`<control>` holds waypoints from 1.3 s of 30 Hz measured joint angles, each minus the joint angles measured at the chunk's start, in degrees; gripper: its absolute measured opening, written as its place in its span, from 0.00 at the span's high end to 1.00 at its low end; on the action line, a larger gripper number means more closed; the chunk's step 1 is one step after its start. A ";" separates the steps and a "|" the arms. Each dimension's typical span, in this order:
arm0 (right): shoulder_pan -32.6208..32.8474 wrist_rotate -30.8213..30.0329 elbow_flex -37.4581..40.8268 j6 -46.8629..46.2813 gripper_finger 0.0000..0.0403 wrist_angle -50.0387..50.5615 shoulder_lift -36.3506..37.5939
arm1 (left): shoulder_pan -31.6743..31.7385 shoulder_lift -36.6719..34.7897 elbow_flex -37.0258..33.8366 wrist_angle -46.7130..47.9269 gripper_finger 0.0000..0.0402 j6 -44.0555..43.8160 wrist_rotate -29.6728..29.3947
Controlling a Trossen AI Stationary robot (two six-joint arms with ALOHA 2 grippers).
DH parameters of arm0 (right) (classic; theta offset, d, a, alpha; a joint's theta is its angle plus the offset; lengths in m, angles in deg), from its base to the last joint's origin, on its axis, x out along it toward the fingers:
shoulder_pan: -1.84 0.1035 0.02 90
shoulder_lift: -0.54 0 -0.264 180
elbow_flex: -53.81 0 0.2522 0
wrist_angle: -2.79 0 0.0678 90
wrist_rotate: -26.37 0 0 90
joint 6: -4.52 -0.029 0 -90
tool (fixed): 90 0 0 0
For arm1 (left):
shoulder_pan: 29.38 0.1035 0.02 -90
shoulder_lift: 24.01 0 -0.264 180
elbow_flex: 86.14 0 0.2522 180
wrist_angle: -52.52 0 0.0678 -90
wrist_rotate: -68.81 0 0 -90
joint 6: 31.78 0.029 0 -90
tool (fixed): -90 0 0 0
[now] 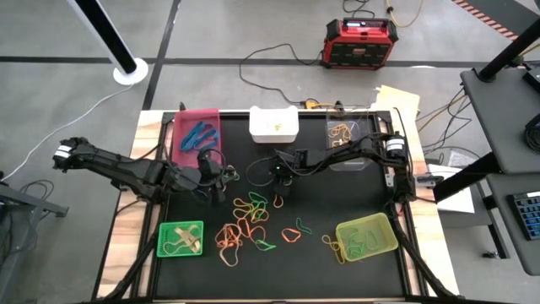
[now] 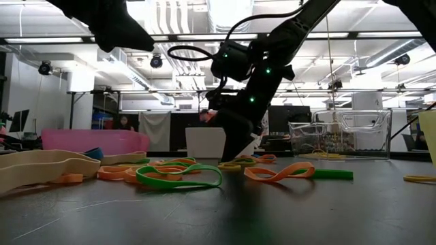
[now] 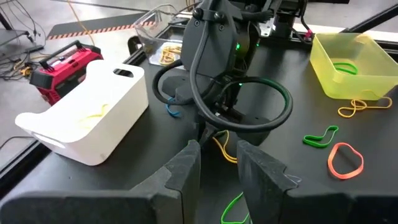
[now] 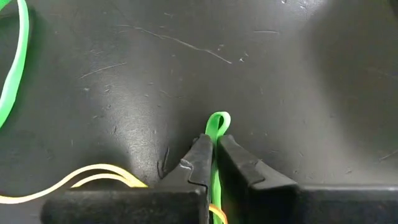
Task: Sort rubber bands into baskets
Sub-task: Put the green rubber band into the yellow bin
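Note:
My right gripper (image 4: 214, 142) is down at the black mat's middle (image 1: 279, 187), shut on a green rubber band (image 4: 217, 122). My left gripper (image 3: 217, 163) hovers open just left of it (image 1: 218, 179), nothing between its fingers. Several loose bands in orange, green and yellow lie flat on the mat (image 1: 245, 224). Around the mat stand the pink basket (image 1: 197, 131), the white basket (image 1: 274, 124), the clear basket (image 1: 350, 135), the green basket (image 1: 181, 238) and the yellow-green basket (image 1: 366, 236). My right gripper pinches the green band between its two fingers just behind one looped end (image 4: 217, 119), which pokes out past the fingertips. The fingers slant down onto the mat from the table's right. The rest of the band runs back between the fingers, hidden by the gripper.
A yellow band (image 4: 93, 174) and another green band (image 4: 12, 74) lie close beside my right fingers. A red-and-black box (image 1: 361, 42) sits on the floor beyond the far edge. An orange, a green and a yellow band lie between the band pile and the yellow-green basket (image 1: 316, 253).

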 joint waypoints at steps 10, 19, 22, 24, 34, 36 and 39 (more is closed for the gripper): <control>1.63 3.50 0.62 4.13 0.98 0.26 10.93 | -0.02 0.00 0.00 -0.11 0.77 -0.01 0.01; 8.73 4.09 1.67 5.86 0.98 5.27 24.40 | -0.02 0.02 -0.09 -0.24 0.77 -0.02 -0.69; 11.85 2.31 2.13 5.35 0.98 6.10 28.22 | -0.02 0.02 -0.33 -0.14 0.77 -0.04 -0.84; 14.41 -4.76 2.27 5.34 0.98 5.58 30.48 | -0.02 0.02 -0.35 -0.20 0.77 -0.04 -0.86; 23.91 -33.56 5.62 4.29 0.98 3.67 33.67 | -0.02 0.02 -0.72 -0.39 0.77 -0.09 -0.88; 24.24 -23.36 5.36 -0.08 0.98 7.46 34.47 | -0.08 0.02 -0.72 -0.18 0.77 -0.24 -0.85; 24.92 -6.79 5.09 -9.50 0.98 13.38 35.68 | -0.17 0.02 -0.76 0.02 0.77 -0.26 -0.85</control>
